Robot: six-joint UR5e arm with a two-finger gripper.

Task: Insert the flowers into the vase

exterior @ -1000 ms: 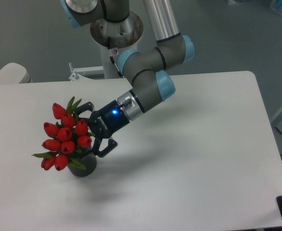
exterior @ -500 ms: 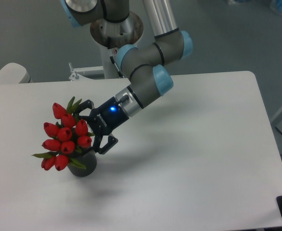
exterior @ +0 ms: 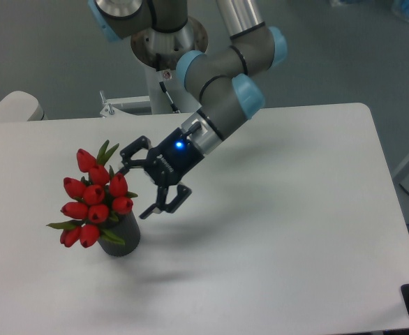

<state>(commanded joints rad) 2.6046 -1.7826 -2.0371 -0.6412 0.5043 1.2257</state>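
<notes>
Evidently the flowers point(exterior: 94, 198) are seated in the vase point(exterior: 123, 237) on the counter point(exterior: 274, 230), and the claw point(exterior: 149, 185) is spread wide, grasping nothing, so little is judged left.

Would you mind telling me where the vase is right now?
The vase stands on the table's left part, holding the flowers, just lower left of the open end effector.

flowers point(exterior: 93, 199) in vase point(exterior: 121, 239) the only obstacle, open pincer point(exterior: 139, 190) seemingly just clear
</notes>
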